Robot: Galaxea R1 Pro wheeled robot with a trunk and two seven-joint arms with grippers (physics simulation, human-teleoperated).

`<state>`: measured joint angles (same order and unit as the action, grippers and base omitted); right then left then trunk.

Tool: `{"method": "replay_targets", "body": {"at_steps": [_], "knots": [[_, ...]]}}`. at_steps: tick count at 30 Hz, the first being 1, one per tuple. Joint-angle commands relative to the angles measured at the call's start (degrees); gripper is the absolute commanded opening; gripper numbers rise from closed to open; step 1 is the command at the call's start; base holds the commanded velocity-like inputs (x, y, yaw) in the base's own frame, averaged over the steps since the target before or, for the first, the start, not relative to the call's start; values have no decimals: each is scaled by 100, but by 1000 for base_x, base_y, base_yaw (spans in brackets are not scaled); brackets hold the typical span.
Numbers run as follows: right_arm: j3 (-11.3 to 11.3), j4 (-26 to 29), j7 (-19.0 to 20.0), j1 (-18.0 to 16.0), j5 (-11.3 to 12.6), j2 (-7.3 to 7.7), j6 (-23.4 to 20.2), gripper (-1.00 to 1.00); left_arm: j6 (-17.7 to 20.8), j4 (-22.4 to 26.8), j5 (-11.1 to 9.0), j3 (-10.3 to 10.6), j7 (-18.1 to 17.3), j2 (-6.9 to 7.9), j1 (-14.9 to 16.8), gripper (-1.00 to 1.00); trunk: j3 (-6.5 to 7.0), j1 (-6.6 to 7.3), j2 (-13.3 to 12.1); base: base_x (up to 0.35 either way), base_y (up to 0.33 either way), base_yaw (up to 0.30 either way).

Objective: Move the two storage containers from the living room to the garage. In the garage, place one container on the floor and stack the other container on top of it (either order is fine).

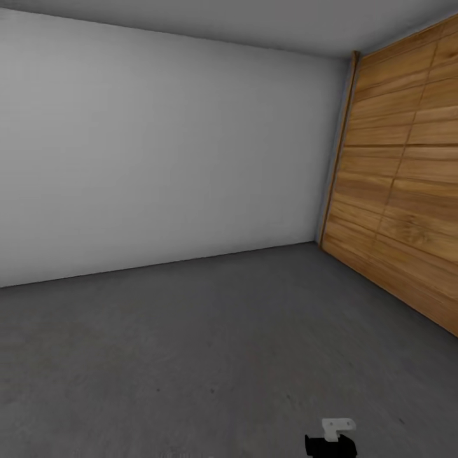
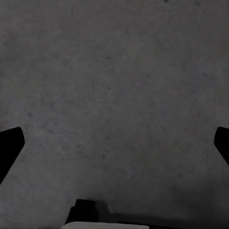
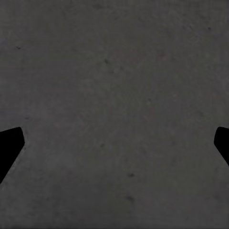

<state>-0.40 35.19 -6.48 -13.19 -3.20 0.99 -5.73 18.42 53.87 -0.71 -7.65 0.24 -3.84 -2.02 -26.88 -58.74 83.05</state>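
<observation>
Two surfaces close off the corner we face in the head view: a plain white-grey wall (image 1: pixel 159 152) across the front and a wooden slatted door (image 1: pixel 407 191) of warm horizontal planks running along the right, the two meeting at a narrow upright wooden post. Below them the dark grey rough concrete floor (image 1: pixel 191 343) of the garage spreads wide and bare from the wall's base line toward us, with open room on every side up to those two edges. At the bottom edge of the head view, right of centre, we see a small black and white part of the robot (image 1: pixel 332 437). Our left hand (image 2: pixel 114 148) hangs over the concrete with its dark fingertips (image 2: pixel 10 148) far apart at the picture's sides, holding nothing. Our right hand (image 3: pixel 114 148) is likewise spread wide above the same speckled floor, fingertips (image 3: pixel 10 150) well apart, empty.
</observation>
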Motion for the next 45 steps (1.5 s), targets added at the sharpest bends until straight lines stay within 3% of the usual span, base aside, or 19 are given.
{"method": "replay_targets", "body": {"at_steps": [1, 45], "knots": [[-4, 15, -11, 2, -34, -1, -42, 100, 31, 12, -8, -8, 3, -4, -3, 100, -5, 1, 3, -100, 302, 300], [2, 7, -2, 1, -36, -2, -36, 100, 30, 10, -8, -8, 3, -5, -1, 100, -5, 1, 3, -78, 280, 300]]}}
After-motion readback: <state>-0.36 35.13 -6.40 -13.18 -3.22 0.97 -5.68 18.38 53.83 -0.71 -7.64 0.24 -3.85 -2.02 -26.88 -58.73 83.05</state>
